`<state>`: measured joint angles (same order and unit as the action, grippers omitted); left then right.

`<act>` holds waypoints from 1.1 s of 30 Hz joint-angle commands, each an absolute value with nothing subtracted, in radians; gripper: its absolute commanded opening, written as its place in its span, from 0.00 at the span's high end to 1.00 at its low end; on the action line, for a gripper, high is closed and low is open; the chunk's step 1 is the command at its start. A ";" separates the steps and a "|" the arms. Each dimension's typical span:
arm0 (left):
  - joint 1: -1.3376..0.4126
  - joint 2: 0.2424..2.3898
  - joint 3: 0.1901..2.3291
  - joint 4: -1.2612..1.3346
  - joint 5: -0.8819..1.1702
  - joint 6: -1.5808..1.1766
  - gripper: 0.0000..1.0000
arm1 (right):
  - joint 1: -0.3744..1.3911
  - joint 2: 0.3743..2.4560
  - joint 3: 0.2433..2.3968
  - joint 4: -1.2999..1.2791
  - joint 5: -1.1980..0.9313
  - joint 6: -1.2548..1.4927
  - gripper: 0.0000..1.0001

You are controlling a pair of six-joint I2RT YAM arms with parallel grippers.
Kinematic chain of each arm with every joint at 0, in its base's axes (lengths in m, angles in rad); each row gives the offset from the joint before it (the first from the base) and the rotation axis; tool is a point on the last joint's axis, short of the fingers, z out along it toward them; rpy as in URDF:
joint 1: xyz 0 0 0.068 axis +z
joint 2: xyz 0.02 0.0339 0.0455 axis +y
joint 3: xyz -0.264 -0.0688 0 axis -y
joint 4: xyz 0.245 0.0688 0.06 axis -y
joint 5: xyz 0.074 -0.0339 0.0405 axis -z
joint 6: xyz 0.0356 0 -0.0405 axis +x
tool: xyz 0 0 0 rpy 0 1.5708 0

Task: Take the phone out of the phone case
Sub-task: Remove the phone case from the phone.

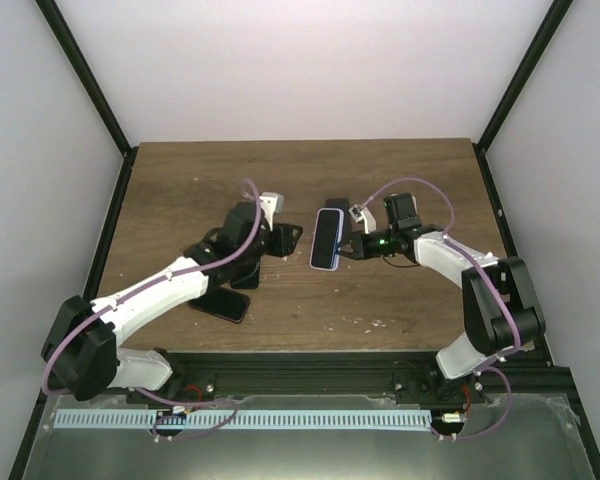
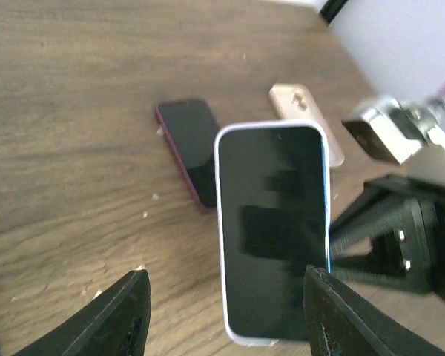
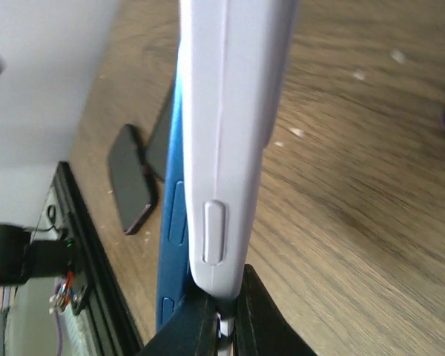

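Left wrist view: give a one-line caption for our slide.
Open left tool frames the white-cased phone, gripped at its edge by the right tool; a red phone and a gold phone lie behind.

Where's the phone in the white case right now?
Mid-table in the top view: the right tool holds the cased phone, left tool close beside it.
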<state>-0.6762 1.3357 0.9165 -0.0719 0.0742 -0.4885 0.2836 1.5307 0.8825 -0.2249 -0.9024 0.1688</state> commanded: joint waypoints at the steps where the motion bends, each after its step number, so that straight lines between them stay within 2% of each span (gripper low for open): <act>1: -0.795 1.341 0.892 -0.155 -0.151 -0.324 0.43 | 0.279 1.574 0.884 -0.171 -0.779 0.321 0.99; 5: -0.896 1.411 0.898 -0.143 -0.220 -0.267 0.47 | 0.280 1.628 0.886 -0.166 -0.789 0.387 0.99; 13: -1.001 1.590 0.964 -0.071 -0.206 -0.246 0.50 | 0.280 1.690 0.886 -0.168 -0.814 0.453 0.99; 22: -1.032 1.724 1.059 -0.123 -0.265 -0.236 0.58 | 0.280 1.725 0.898 -0.173 -0.856 0.465 0.99; 28: -1.036 1.784 1.088 -0.148 -0.275 -0.229 0.54 | 0.279 1.740 0.899 -0.164 -0.885 0.474 0.99; 33: -1.048 1.824 1.109 -0.183 -0.323 -0.224 0.57 | 0.279 1.743 0.900 -0.163 -0.893 0.476 0.99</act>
